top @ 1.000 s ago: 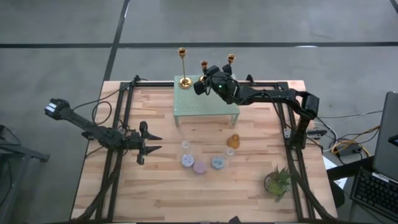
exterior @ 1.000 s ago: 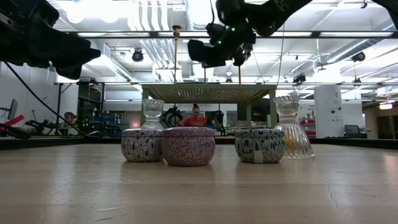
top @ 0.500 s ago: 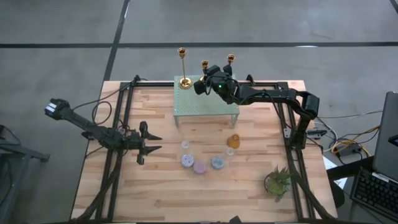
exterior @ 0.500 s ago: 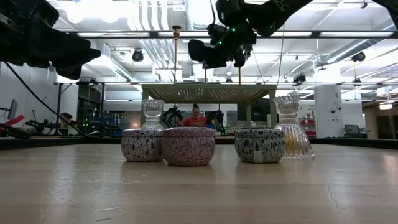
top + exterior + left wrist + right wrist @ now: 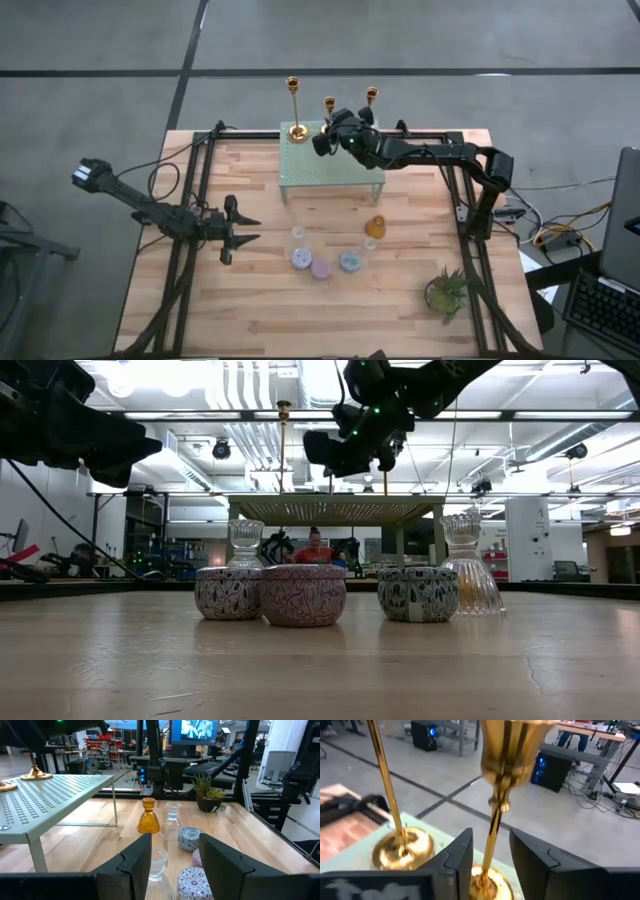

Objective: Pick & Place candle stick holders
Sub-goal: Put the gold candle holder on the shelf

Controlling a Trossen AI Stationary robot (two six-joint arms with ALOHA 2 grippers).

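Three gold candlesticks stand at the far edge. The tall left one (image 5: 293,104) rests by its round base (image 5: 297,131) on the green perforated stand (image 5: 330,165). The middle one (image 5: 328,104) and the right one (image 5: 371,96) have their bases hidden by my right arm. My right gripper (image 5: 324,140) is open over the stand. In the right wrist view its fingers (image 5: 457,862) stand on either side of the middle candlestick's thin stem (image 5: 493,827), low above its base (image 5: 487,881), without touching. My left gripper (image 5: 245,228) is open and empty at the table's left middle.
Two clear glass holders (image 5: 299,233), three patterned candle tins (image 5: 320,267) and an amber glass holder (image 5: 375,227) stand in the table's middle, in front of the stand. A small potted plant (image 5: 446,291) is at the near right. Black frame rails (image 5: 200,180) run along both sides.
My right gripper has come down a little and begun to open. The candlesticks have kept their places.
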